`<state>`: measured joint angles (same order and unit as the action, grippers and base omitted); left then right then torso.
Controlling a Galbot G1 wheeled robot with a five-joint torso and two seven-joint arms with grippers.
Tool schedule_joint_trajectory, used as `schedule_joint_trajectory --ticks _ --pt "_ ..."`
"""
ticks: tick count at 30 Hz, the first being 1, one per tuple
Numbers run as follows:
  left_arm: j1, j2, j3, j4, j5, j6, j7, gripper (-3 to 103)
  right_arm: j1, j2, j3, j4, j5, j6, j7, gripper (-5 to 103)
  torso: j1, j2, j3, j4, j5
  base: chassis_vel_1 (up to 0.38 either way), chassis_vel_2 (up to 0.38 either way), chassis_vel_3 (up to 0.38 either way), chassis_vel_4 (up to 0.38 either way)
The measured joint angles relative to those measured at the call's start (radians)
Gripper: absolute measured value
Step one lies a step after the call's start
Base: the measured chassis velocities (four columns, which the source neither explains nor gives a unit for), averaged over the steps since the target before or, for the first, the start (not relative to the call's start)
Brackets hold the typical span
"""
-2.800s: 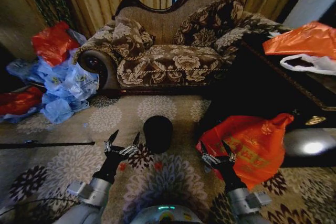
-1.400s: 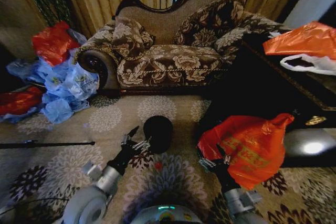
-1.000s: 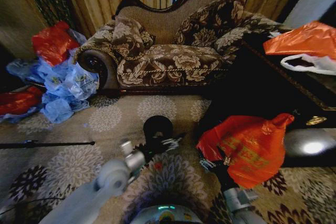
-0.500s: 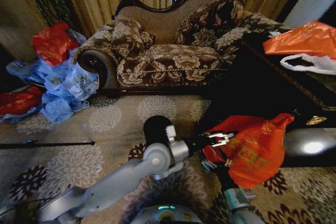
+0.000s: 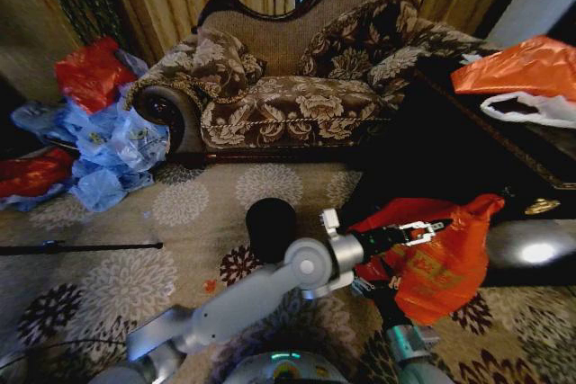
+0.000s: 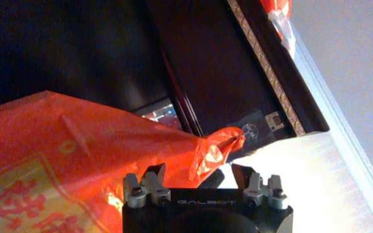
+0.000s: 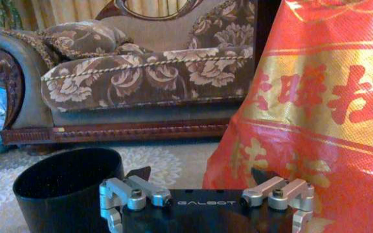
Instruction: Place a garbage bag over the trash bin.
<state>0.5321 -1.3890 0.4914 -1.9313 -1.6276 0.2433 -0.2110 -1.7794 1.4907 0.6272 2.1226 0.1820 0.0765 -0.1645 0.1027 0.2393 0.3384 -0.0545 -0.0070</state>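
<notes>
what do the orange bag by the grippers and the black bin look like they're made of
The orange bag looks like thin glossy plastic film: it creases sharply, catches highlights, and carries yellowish print. The black bin seems to be smooth rigid plastic, possibly coated metal, with a thin even round rim and a dull sheen.

head view high, looking down; wrist views low, close, sharing bundle (image 5: 441, 258)

The right gripper (image 5: 376, 281) is beside the garbage bag (image 5: 432, 258), its fingers open. The left arm crosses the trash bin's (image 5: 271, 227) base.
</notes>
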Motion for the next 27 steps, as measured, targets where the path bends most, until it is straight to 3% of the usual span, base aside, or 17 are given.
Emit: schedule_joint_trajectory --ticks 14,22,27 --pt "-0.005 -0.119 0.003 0.073 0.003 -0.006 -0.022 64 -0.006 0.004 0.0 0.001 0.0 0.006 0.006 100 0.0 0.0 0.0 -0.0001 -0.0001 0.0 0.0 0.0 0.0" --pt "-0.002 -0.144 -0.005 0.099 0.004 -0.01 -0.023 44 -0.011 0.004 0.003 0.003 0.002 0.009 0.008 100 0.0 0.0 0.0 0.0 -0.0001 0.0 0.0 0.0 0.0" --pt "0.001 -0.146 -0.006 0.102 0.004 -0.012 -0.023 23 -0.011 0.005 0.002 0.003 0.003 0.009 0.01 100 0.0 0.0 0.0 -0.0001 -0.0001 0.0 0.0 0.0 0.0"
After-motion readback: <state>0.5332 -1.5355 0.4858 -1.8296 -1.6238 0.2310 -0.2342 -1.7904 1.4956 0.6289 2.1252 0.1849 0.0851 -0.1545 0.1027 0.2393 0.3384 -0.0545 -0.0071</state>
